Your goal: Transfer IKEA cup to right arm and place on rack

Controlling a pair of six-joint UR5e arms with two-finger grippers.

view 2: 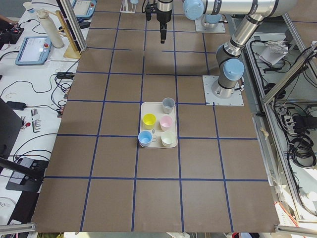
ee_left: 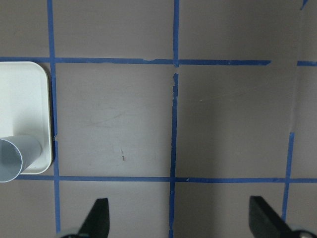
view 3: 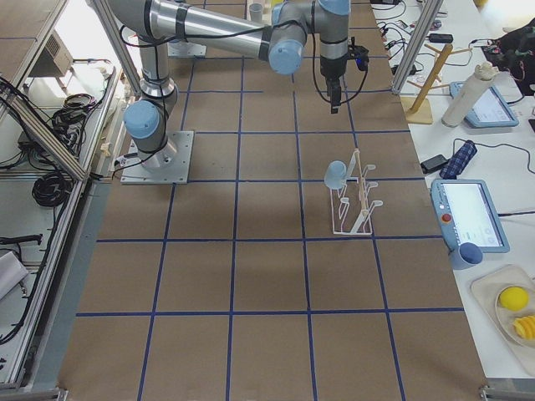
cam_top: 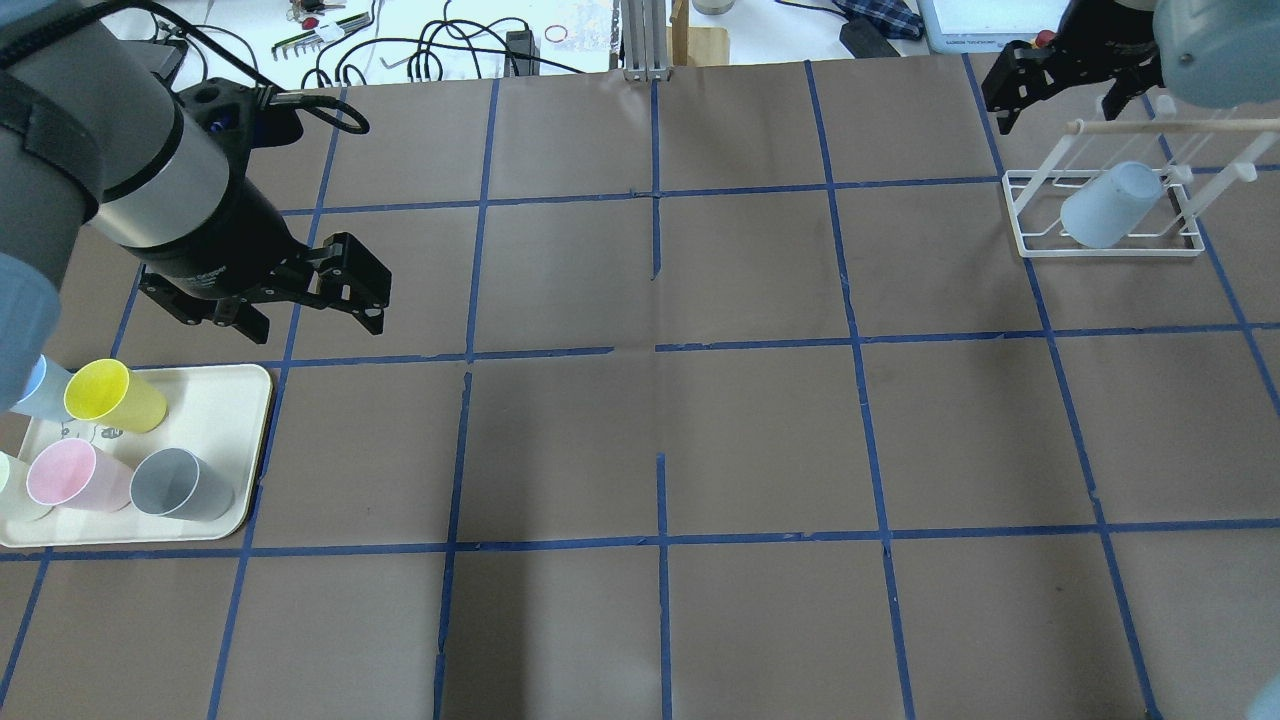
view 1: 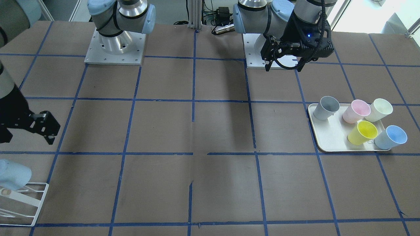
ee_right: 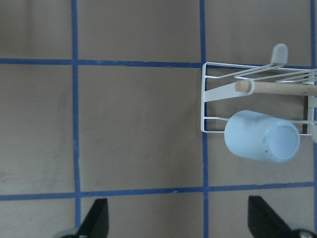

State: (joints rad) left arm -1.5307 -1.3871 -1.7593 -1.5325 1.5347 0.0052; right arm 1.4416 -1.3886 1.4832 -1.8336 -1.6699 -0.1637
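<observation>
Right gripper (ee_right: 179, 220): jaws spread wide, nothing between the fingers. It hangs above the table and touches nothing.

IKEA cup (ee_right: 262, 137): we find it below this gripper and off to one side of its fingers, well clear of them. It sits mouth-down and tilted on the rack (ee_right: 203, 99), with its closed base turned up toward the wrist camera. A wooden rod (ee_right: 277, 88) on the rack passes just beside the cup.

Left gripper (ee_left: 181, 220): also wide open and empty, over bare table. The cream tray (cam_top: 250, 400) lies just beside and below it. On the tray we count a yellow cup (cam_top: 110, 395), a pink cup (cam_top: 70, 478), a grey cup (cam_top: 180, 485), a white cup and a second blue cup (view 1: 392, 137), all apart from its fingers.
</observation>
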